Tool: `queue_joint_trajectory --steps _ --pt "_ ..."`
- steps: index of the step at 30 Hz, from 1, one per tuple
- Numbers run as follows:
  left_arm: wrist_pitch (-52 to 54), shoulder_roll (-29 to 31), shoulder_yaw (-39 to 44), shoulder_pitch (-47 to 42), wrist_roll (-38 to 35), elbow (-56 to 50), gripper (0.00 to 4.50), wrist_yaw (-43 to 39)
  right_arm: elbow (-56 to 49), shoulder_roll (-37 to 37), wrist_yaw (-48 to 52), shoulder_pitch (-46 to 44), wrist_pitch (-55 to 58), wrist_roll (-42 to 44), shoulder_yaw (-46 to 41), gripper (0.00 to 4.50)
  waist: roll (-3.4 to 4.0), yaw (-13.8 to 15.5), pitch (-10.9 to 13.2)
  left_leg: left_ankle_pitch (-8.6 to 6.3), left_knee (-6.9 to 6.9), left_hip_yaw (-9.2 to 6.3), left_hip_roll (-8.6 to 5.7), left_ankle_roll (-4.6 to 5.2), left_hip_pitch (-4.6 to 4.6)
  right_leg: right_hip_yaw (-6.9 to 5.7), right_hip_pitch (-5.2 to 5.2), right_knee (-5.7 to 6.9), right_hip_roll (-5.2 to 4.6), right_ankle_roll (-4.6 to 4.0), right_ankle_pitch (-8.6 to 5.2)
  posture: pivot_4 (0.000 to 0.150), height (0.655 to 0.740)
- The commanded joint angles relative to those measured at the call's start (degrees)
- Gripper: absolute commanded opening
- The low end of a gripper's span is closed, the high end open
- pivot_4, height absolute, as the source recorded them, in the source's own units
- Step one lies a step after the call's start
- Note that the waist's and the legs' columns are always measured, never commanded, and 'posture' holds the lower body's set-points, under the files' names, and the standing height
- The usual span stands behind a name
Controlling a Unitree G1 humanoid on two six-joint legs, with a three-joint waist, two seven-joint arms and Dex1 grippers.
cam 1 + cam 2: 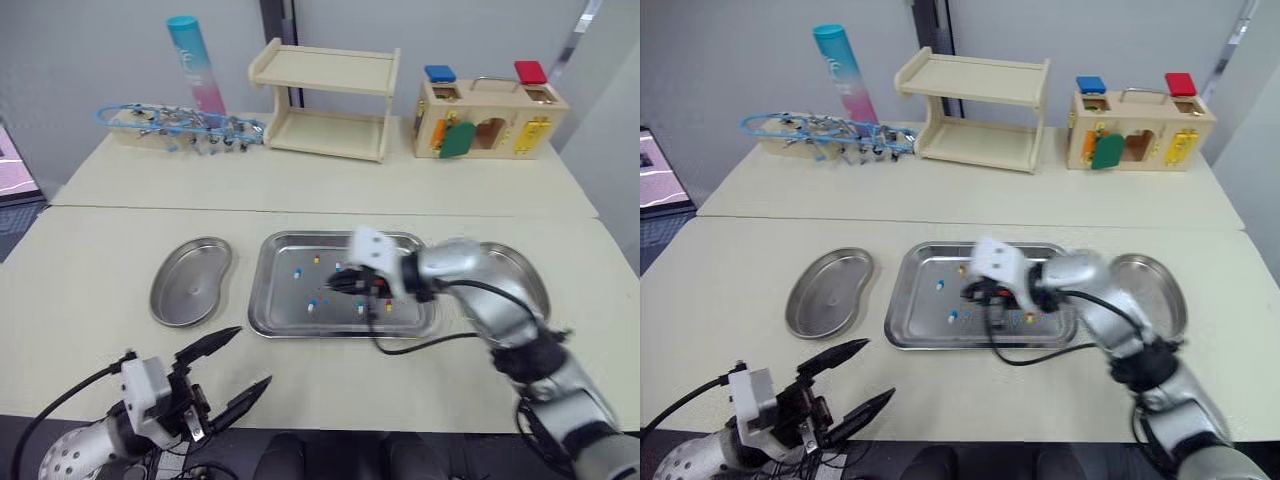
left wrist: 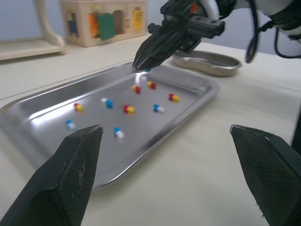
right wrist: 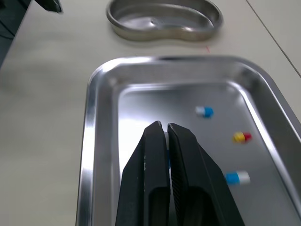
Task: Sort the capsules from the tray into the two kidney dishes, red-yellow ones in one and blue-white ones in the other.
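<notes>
A steel tray [image 1: 262,300] lies mid-table with several red-yellow and blue-white capsules [image 2: 128,109] scattered in it. An empty kidney dish [image 1: 188,290] sits to its left, and another kidney dish [image 1: 532,278] to its right is partly hidden by my right arm. My right gripper [image 1: 336,285] points down into the tray's middle. Its fingers [image 3: 155,141] are pressed together with a bit of blue between them, apparently a blue-white capsule [image 2: 147,69]. My left gripper [image 1: 250,357] hovers wide open near the table's front edge, left of the tray, holding nothing.
Along the far side stand a wooden shelf [image 1: 325,100], a wooden latch box [image 1: 488,120], a blue wire rack [image 1: 180,125] and a tall cylinder [image 1: 195,60]. A black cable [image 1: 420,345] from my right wrist hangs over the tray's front rim.
</notes>
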Motion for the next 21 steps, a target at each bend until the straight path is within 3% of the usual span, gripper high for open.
queue_joint_trajectory --steps 1,8,19,21 --pt "0.2 1.1 -2.5 -0.7 -1.0 -2.2 4.50 -2.1 -5.4 -6.7 0.9 3.9 1.3 3.6 -8.7 0.01 0.01 0.0 0.0 0.00 -0.01 -0.01 0.00 0.00 0.01 -0.01 0.00 0.01 0.01 0.00 0.00 0.150 0.7400" --pt "0.2 2.7 -5.7 -2.2 -1.6 -2.1 4.50 -4.9 1.3 -19.6 -0.9 12.2 -2.8 2.8 -19.2 0.01 0.00 -0.3 0.0 -0.01 -0.02 0.04 0.01 0.02 0.07 0.06 0.02 0.03 0.04 -0.01 -0.01 0.150 0.7400" --pt "-1.1 2.1 -6.1 -4.8 -1.9 0.6 4.50 -6.2 16.1 -24.5 -6.7 18.2 -6.2 -0.4 -21.5 0.01 0.00 -0.1 0.0 -0.01 -0.01 0.08 0.01 0.02 0.09 0.09 0.04 0.03 0.03 -0.01 -0.01 0.150 0.7400" --pt "-1.1 2.1 -6.0 -5.2 -2.1 0.9 4.50 -6.3 16.4 -24.6 -6.6 18.4 -5.5 0.1 -21.7 0.55 0.01 -0.1 0.0 -0.01 -0.01 0.08 0.02 0.02 0.09 0.09 0.04 0.02 0.03 -0.01 -0.01 0.150 0.7400"
